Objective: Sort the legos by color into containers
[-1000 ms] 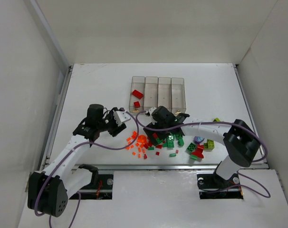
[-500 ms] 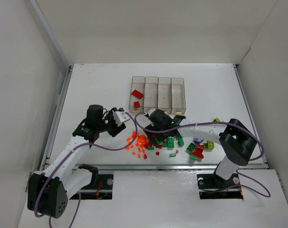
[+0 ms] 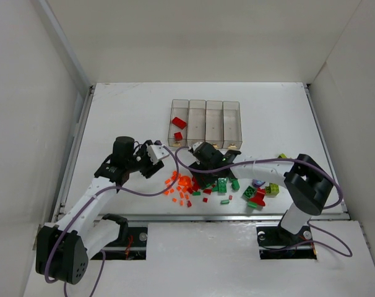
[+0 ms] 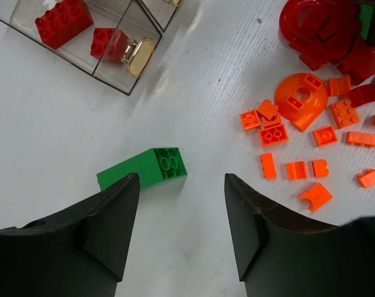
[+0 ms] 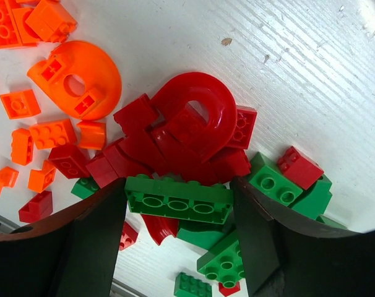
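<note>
Many legos (image 5: 193,133), stud lettering apparently illegible.

You are looking at a white bench (image 3: 125,117) boxed in by plain white walls (image 3: 200,37) left, back and right, evenly lit, with a metal rail (image 3: 76,154) along its left edge.

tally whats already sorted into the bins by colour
red bricks: 2, both in the leftmost bin
green: 0
orange: 0
lime-yellow: 0
purple: 0
total sorted: 2
</note>
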### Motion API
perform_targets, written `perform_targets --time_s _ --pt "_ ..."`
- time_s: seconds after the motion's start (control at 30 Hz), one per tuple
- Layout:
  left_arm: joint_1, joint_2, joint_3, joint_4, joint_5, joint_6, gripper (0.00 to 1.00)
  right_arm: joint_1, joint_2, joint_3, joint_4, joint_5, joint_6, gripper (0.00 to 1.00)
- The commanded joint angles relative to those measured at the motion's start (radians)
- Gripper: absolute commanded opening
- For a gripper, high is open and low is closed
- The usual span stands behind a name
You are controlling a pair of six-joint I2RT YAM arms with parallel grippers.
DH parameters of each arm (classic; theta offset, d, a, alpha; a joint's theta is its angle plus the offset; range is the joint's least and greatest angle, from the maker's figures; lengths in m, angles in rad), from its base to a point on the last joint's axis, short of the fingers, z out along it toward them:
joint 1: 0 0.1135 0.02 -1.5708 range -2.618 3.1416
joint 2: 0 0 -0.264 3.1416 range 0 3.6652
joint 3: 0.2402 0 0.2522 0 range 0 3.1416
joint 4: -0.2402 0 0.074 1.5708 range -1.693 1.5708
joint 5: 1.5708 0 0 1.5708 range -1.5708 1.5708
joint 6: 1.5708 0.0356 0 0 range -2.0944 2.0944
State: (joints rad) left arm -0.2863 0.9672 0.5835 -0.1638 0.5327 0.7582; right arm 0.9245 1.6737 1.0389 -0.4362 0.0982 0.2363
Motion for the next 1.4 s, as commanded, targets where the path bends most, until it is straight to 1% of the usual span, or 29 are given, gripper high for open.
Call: perform_targets --time_s 0.0,0.07,0.17,0.27,0.33,0.4,0.43,0.47,0.5,0.6,0.63,0.73,0.77,0.83,0.87,0.97,1.0,1.07,1.13,1.17,1.23,1.27,1.37 --pt "0.001 -0.019 -0.007 0.021 0.006 0.003 0.54 0.011 -0.008 0.032 -0.007 0.015 0.008 0.55" --pt "0.001 -0.028 -0.016 0.021 0.006 0.003 0.54 0.011 -0.031 0.041 -0.016 0.028 0.008 0.52" --pt "0.001 -0.028 -0.016 0.021 0.006 0.003 0.54 0.011 -0.083 0.061 -0.035 0.077 0.008 0.52" --pt "0.001 -0.028 -0.016 0.032 -0.005 -0.008 0.54 0.011 -0.13 0.095 -0.045 0.132 0.017 0.49" --pt "0.001 -0.028 -0.016 0.061 -0.031 -0.049 0.54 0.011 -0.154 0.13 -0.045 0.144 0.008 0.49" --pt "0.001 -0.028 -0.016 0.099 -0.052 -0.092 0.54 -0.025 -0.154 0.179 -0.045 0.144 0.008 0.48" --pt "0.001 -0.028 -0.016 0.115 -0.08 -0.146 0.54 -0.056 -0.154 0.197 -0.035 0.134 -0.005 0.48" --pt "0.001 -0.028 -0.016 0.13 -0.095 -0.172 0.54 -0.056 -0.138 0.214 -0.035 0.115 -0.005 0.48" --pt "0.001 -0.028 -0.025 0.156 -0.109 -0.193 0.54 -0.094 -0.126 0.229 -0.012 0.103 -0.018 0.48" --pt "0.01 -0.038 -0.034 0.179 -0.132 -0.218 0.54 -0.169 -0.045 0.318 0.043 0.052 -0.051 0.48" --pt "0.01 -0.038 -0.034 0.191 -0.132 -0.218 0.54 -0.188 0.021 0.382 0.054 0.041 -0.06 0.48" --pt "0.01 -0.038 -0.044 0.191 -0.132 -0.218 0.54 -0.246 0.141 0.51 0.054 -0.001 -0.1 0.48" --pt "0.01 -0.038 -0.044 0.191 -0.132 -0.218 0.54 -0.26 0.217 0.597 0.054 -0.012 -0.109 0.48" --pt "0.019 -0.038 -0.034 0.191 -0.132 -0.218 0.54 -0.292 0.288 0.683 0.045 -0.032 -0.138 0.48" --pt "0.019 -0.038 -0.034 0.191 -0.132 -0.218 0.54 -0.293 0.352 0.761 0.045 -0.032 -0.15 0.48" --pt "0.03 -0.028 -0.034 0.21 -0.132 -0.218 0.57 -0.317 0.441 0.872 -0.002 -0.032 -0.18 0.48" --pt "0.039 -0.028 -0.034 0.21 -0.132 -0.227 0.57 -0.317 0.489 0.935 -0.015 -0.041 -0.193 0.48" --pt "0.049 -0.028 -0.034 0.21 -0.132 -0.227 0.58 -0.326 0.523 0.973 -0.024 -0.052 -0.204 0.48" --pt "0.067 -0.019 -0.034 0.221 -0.132 -0.227 0.59 -0.326 0.541 0.994 -0.024 -0.052 -0.224 0.52" --pt "0.067 -0.019 -0.034 0.221 -0.132 -0.227 0.59 -0.326 0.553 0.994 -0.024 -0.052 -0.224 0.56" --pt "0.076 -0.019 -0.034 0.221 -0.132 -0.227 0.62 -0.337 0.554 1.004 -0.033 -0.052 -0.224 0.64" --pt "0.085 -0.019 -0.034 0.221 -0.132 -0.227 0.62 -0.337 0.554 1.004 -0.033 -0.052 -0.224 0.7" --pt "0.085 -0.019 -0.034 0.221 -0.122 -0.217 0.64 -0.337 0.554 0.995 -0.033 -0.064 -0.247 0.83"
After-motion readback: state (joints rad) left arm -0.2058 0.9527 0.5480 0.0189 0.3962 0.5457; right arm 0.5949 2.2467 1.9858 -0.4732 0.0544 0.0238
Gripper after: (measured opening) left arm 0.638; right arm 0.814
